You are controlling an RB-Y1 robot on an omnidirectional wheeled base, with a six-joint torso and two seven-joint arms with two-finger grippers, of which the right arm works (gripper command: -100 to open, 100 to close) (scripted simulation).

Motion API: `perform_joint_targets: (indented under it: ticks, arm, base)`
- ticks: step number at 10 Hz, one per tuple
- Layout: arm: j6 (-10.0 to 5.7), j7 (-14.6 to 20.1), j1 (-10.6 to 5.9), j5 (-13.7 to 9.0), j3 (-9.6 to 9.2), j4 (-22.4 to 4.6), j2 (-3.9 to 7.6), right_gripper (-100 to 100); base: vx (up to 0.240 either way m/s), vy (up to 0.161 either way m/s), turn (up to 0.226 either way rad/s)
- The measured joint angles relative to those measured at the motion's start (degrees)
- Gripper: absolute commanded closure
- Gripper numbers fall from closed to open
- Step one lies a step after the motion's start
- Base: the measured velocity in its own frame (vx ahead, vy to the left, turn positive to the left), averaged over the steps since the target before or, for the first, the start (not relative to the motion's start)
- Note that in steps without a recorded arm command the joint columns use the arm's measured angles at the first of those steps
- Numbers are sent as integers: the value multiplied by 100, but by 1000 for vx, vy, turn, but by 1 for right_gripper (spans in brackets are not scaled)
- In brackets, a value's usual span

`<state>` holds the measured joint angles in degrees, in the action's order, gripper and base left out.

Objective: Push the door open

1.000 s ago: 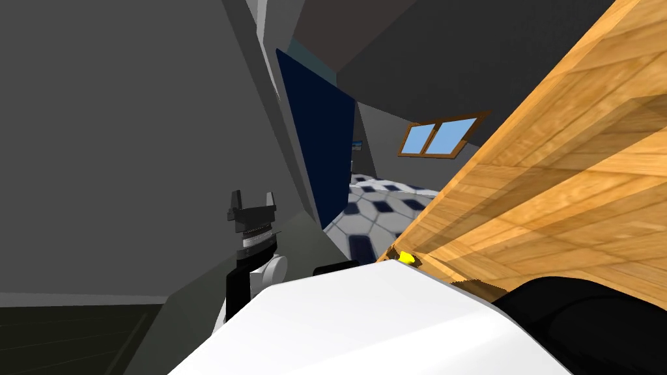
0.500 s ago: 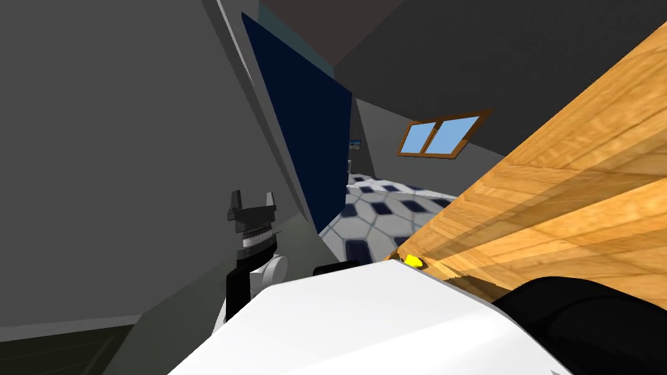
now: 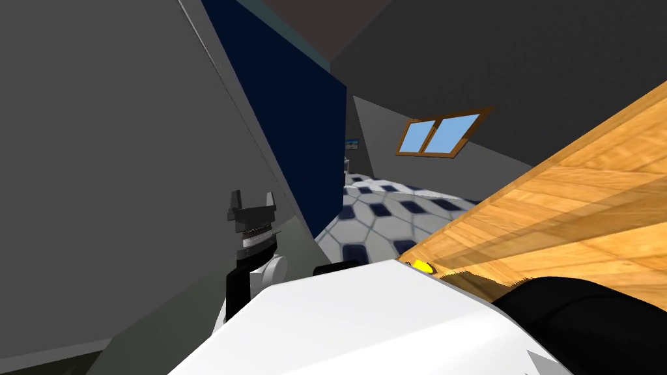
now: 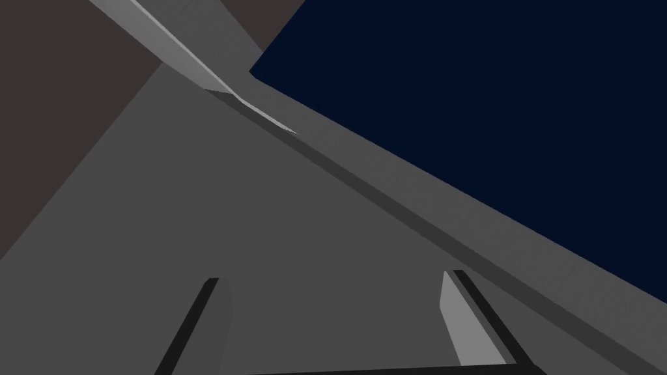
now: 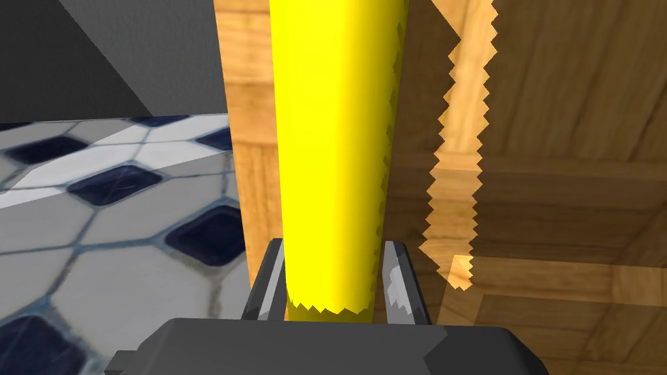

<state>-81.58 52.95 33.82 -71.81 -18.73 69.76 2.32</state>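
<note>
The right gripper [image 5: 333, 247] is clamped on the yellow handle [image 5: 339, 130] at the free edge of the wooden door [image 3: 573, 215], ajar on my right. Best push steadily along its swing arc, wrist following the handle. The left gripper [image 3: 250, 198] hangs open, idle.

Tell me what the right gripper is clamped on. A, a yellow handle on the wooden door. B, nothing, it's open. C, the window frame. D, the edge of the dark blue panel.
A: in the right wrist view the right gripper presses its fingers against both sides of the yellow handle, which stands against the wooden door.
</note>
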Motion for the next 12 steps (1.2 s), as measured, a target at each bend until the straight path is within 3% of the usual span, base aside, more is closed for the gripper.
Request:
perform_joint_targets:
  ticks: [1,3,6,10,12]
  arm:
    - [11,-30,25,-88,55,43,-5,100]
    - [-156,94,-146,-202,206,-241,-64,100]
    - [-171,-44,73,-381,286,62,-124,100]
    - [-329,15,107,-577,483,-3,-167,100]
    - [-285,-1,31,-580,592,-48,-159,100]
  base:
    - [150,-102,-50]
    - [135,-102,-41]
    - [166,-150,-52]
    - [126,-115,-32]
    - [52,-86,-82]
